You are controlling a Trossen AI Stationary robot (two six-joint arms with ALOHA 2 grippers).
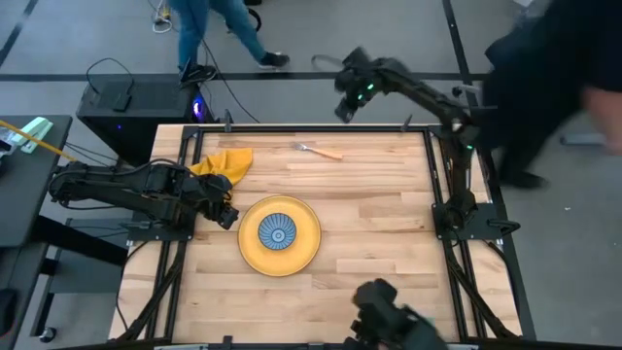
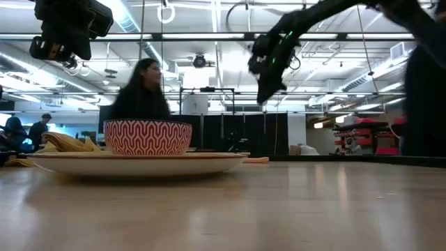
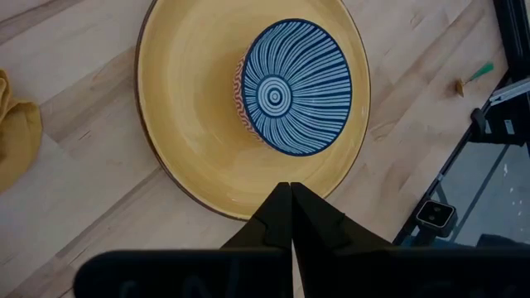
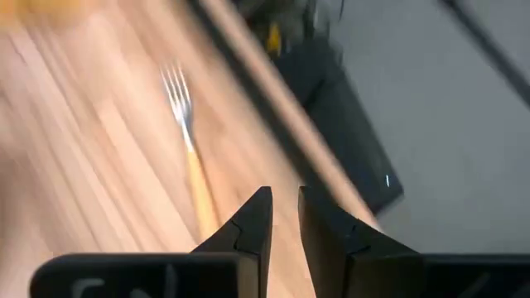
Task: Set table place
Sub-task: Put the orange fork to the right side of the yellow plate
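While our left gripper [image 3: 290, 192] sits pinched closed beside the plate [image 1: 303, 251] holding the bowl [image 1: 278, 233], our right gripper [image 4: 284, 199], narrowly parted, seems above the fork [image 1: 320, 150].

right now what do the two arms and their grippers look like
Both arms are dark, jointed and glossy black. The left gripper has two wedge-shaped black fingers tapering to points, set on a broad flat bar. The right gripper has the same pointed black fingers. A green light glows on the right arm near its wrist, and black cables run along its links.
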